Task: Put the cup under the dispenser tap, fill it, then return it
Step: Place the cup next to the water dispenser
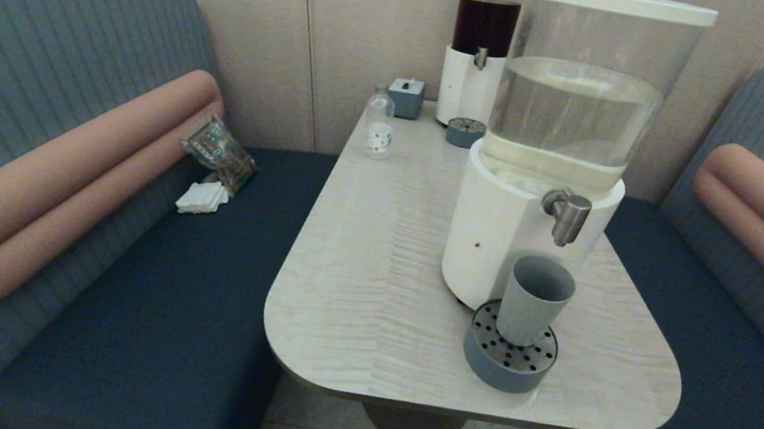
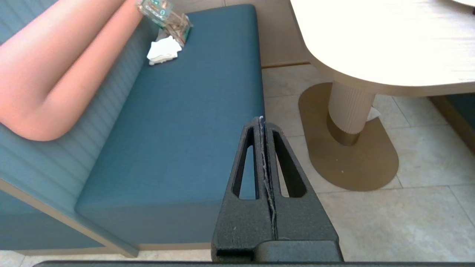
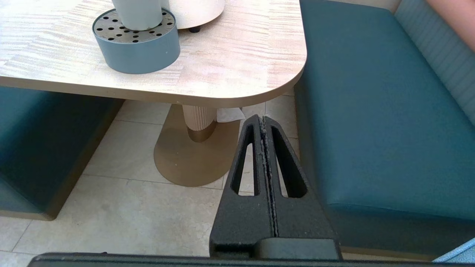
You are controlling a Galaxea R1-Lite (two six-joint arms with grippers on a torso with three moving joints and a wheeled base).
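both claws (image 3: 264, 122) closed below table, cup (image 1: 533, 300) far above.

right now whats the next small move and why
Probably raise the right gripper, opening it, toward the cup. The cup stands on the drip tray under the tap, and both grippers hang shut below the table; the left gripper is farther off.

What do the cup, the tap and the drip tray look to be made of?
The cup: probably matte plastic, since its grey-blue wall is even and shows no glare. The dispenser tap: brushed metal, silver with soft streaked highlights. The drip tray: a matte grey-blue wall, likely plastic, under a perforated top plate that looks like metal.
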